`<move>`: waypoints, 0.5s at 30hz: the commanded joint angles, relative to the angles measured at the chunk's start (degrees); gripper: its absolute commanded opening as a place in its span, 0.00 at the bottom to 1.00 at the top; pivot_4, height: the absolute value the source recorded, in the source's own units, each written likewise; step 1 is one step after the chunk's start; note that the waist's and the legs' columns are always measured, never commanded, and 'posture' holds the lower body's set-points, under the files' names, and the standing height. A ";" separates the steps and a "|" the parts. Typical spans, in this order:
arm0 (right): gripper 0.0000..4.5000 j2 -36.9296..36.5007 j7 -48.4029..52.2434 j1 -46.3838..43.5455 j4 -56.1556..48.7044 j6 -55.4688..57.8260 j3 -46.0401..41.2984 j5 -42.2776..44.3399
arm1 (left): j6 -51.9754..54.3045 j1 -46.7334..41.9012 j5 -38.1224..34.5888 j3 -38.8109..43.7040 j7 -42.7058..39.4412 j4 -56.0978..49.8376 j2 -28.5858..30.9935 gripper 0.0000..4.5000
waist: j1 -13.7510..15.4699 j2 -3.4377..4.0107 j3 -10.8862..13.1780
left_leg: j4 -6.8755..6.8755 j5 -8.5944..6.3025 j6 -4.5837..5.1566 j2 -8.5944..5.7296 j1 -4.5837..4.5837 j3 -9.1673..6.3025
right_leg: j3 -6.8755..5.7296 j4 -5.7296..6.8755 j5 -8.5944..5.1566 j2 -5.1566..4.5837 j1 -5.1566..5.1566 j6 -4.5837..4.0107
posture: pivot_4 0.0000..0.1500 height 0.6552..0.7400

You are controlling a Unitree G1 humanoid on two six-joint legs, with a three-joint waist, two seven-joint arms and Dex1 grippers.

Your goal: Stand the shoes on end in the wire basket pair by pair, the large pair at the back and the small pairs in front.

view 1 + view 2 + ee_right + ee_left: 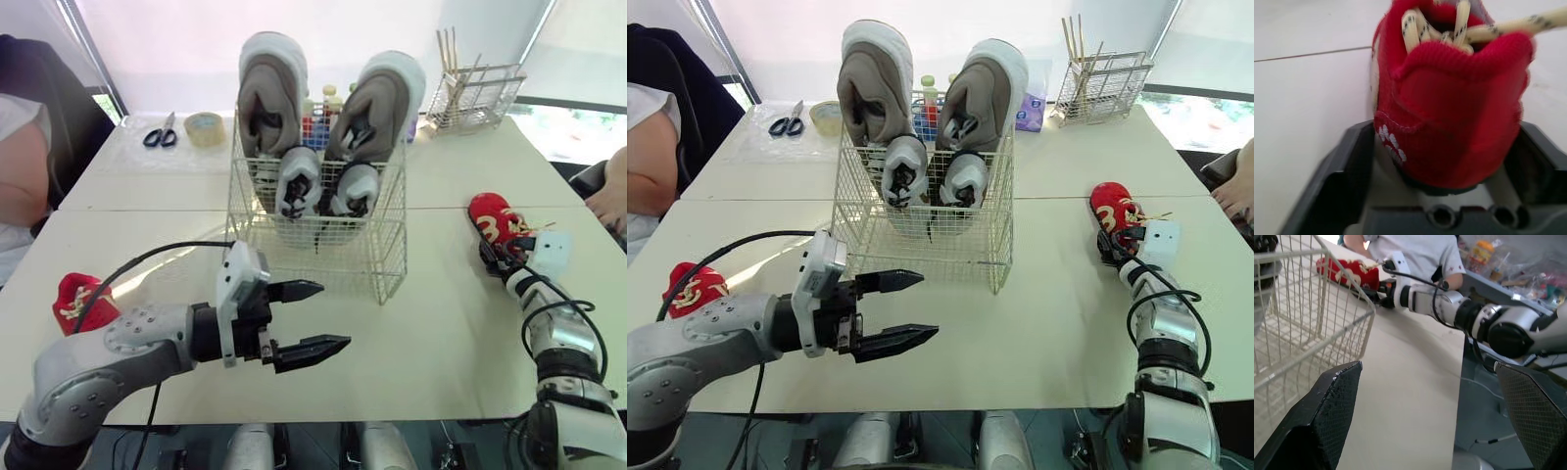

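The wire basket (390,262) stands at the centre of the table (441,333). Two large shoes (269,103) stand on end against its back wall, long axis vertical, toes up, heels down, openings facing the robot. Two small grey shoes (297,181) stand on end just in front of them, also with toes up. A red shoe (493,217) rests on its sole on the table to the right of the basket and well apart from it. Its long axis runs away from the robot, toe pointing away, heel toward the right gripper (493,250). The right gripper is spread wide, with one finger (1347,186) on each side of the heel. It cannot be told whether the pads press on the shoe. A second red shoe (78,299) lies on the table to the left, beside the left arm. The left gripper (334,314) hovers over the table just in front of the basket, jaws released and holding nothing. Scissors (160,134) and a roll of tape (204,127) lie at the far left of the table.
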 commanded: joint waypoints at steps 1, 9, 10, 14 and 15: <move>0.53 -0.63 0.44 -2.34 4.12 -3.91 -0.67 -0.27 | -1.96 1.74 -1.43 2.99 -0.29 -2.39 1.87 1.00 | -0.06 0.00 0.00 | 0.00 0.00 -0.01 0.00 0.00 0.00 | 0.00 -0.01 0.00 0.00 0.00 0.00 | 1.00 0.94; 0.46 -6.13 6.13 -5.93 1.81 -8.37 -2.55 1.69 | -4.35 2.83 -10.95 9.40 -0.32 1.17 5.23 1.00 | 0.02 0.21 0.13 | 0.02 -0.01 -0.01 0.00 0.07 0.00 | 0.00 -0.04 0.00 -0.04 0.08 -0.03 | 1.00 0.94; 0.46 -9.46 9.04 -9.05 0.34 -8.10 -3.59 3.15 | -4.45 1.30 -13.92 11.35 -0.32 3.41 6.52 1.00 | 0.14 0.44 0.22 | 0.02 0.00 -0.01 0.00 0.06 0.00 | 0.00 -0.04 0.00 -0.06 0.08 -0.03 | 1.00 0.94; 0.46 -21.47 23.38 -26.25 -2.74 -4.69 -2.67 7.35 | -4.01 -6.82 -21.65 14.60 -0.75 12.08 10.78 1.00 | 0.01 2.01 0.85 | 0.06 0.11 0.25 -0.25 -0.34 0.21 | 0.18 0.00 0.12 -0.27 -0.41 0.05 | 1.00 0.94; 0.46 -23.00 27.83 -31.13 -3.89 -2.55 -1.31 8.55 | -3.47 -9.32 -23.20 14.47 -1.26 14.38 11.58 1.00 | -0.05 2.06 0.89 | 0.01 0.11 0.27 -0.26 -0.32 0.28 | 0.27 0.02 0.14 -0.26 -0.46 0.11 | 1.00 0.94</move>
